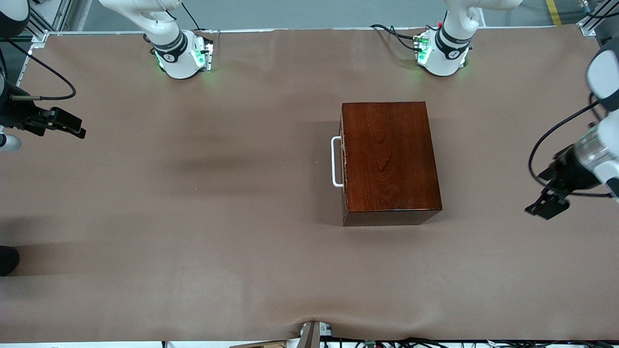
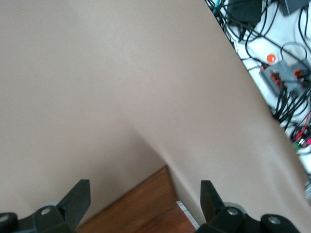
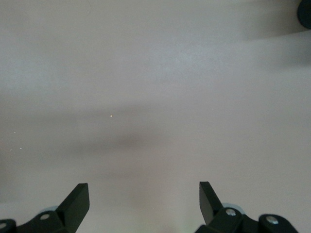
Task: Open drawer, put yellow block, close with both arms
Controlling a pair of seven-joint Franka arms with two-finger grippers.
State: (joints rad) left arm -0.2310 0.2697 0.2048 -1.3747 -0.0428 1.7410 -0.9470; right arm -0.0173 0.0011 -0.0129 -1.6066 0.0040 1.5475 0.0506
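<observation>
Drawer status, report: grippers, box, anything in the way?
Left gripper moving and right gripper waiting at the table's ends, jaws open, empty. Drawer shut in the wooden box, handle untouched. Yellow block not in view. Nothing blocking the handle.

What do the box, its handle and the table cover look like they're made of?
Box: apparently wood with a glossy dark reddish varnish; grain lines and sheen show on top. Handle: smooth white U-shaped bar, plastic or painted metal, unclear which. Table cover: matte brown sheet, likely paper or cloth; soft ripples show.

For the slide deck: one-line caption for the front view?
Closed drawer in mahogany box, left gripper and right gripper open over table ends; no yellow block visible.
</observation>
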